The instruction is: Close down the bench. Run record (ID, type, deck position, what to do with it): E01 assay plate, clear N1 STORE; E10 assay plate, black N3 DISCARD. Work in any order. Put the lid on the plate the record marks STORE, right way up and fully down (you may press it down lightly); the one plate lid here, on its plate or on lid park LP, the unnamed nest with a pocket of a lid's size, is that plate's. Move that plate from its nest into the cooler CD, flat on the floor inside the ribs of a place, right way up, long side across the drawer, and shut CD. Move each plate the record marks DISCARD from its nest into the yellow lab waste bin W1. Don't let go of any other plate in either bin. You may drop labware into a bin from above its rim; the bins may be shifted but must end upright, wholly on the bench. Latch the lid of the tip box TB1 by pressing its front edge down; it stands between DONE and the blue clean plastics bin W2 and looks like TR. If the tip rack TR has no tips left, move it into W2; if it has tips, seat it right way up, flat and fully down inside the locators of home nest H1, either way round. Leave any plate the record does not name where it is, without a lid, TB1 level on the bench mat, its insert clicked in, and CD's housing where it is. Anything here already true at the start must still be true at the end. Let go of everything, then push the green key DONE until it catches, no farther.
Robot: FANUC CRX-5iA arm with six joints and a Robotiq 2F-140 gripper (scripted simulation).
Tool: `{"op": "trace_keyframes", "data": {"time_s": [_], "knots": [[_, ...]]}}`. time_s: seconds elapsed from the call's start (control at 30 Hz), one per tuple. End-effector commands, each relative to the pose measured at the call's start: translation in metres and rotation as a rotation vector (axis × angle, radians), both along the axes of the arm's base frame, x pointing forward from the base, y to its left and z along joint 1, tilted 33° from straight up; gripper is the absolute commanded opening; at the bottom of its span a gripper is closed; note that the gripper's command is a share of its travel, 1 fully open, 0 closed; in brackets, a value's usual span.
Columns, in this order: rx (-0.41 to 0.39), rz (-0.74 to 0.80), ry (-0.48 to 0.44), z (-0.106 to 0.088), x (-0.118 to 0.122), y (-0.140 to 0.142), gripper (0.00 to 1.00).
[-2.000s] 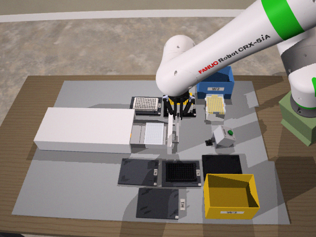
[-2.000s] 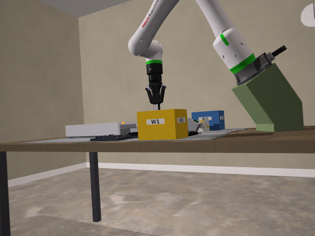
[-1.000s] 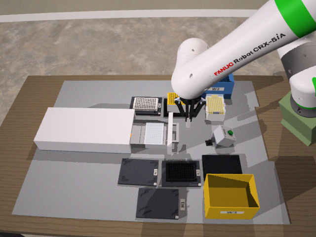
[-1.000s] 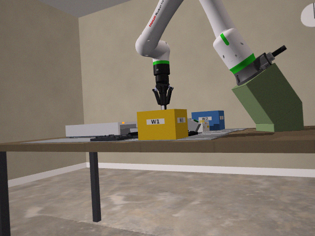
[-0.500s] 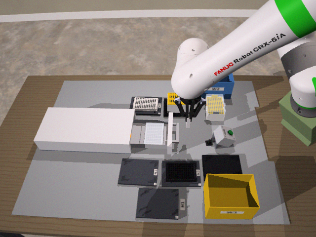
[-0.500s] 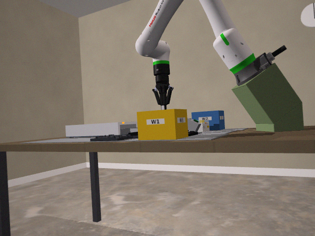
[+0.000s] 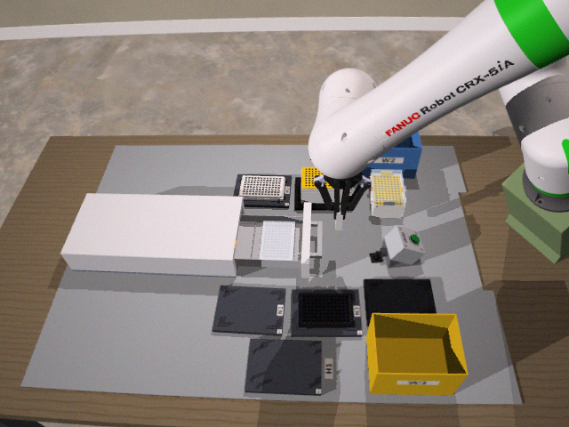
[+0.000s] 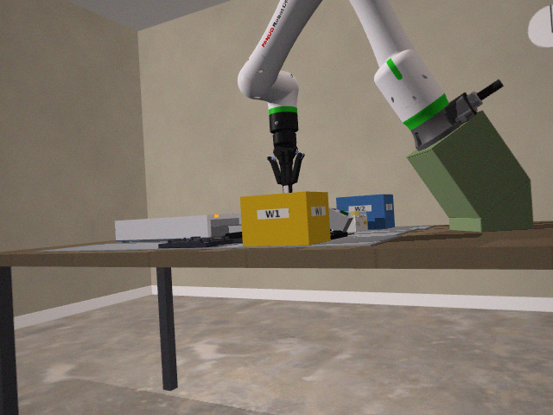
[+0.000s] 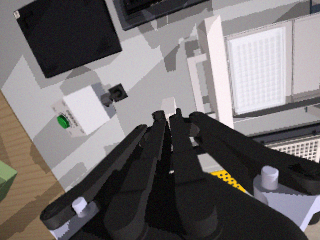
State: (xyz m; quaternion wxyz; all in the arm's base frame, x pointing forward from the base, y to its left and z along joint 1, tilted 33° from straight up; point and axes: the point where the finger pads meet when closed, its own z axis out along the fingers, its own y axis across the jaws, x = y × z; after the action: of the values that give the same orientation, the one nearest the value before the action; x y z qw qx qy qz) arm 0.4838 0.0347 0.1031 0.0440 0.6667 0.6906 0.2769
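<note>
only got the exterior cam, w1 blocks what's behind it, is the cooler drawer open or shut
Observer: Open. The drawer is pulled out, with a pale plate lying flat inside.
Operator: black plate in w1 yet
Observer: No, the black plate sits in its nest, and no plate shows inside W1.
Operator: gripper holding anything
Observer: No. The gripper is shut on nothing, over the mat between the drawer and DONE.
</note>
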Motion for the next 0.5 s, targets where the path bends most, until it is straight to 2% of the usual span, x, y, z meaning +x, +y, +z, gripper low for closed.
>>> {"op": "trace_keyframes", "data": {"time_s": [0.0,0.47], "knots": [[0.0,0.0,0.0,-0.002,0.001,0.001,0.0],[0.0,0.0,0.0,-0.015,0.008,0.006,0.0]]}}
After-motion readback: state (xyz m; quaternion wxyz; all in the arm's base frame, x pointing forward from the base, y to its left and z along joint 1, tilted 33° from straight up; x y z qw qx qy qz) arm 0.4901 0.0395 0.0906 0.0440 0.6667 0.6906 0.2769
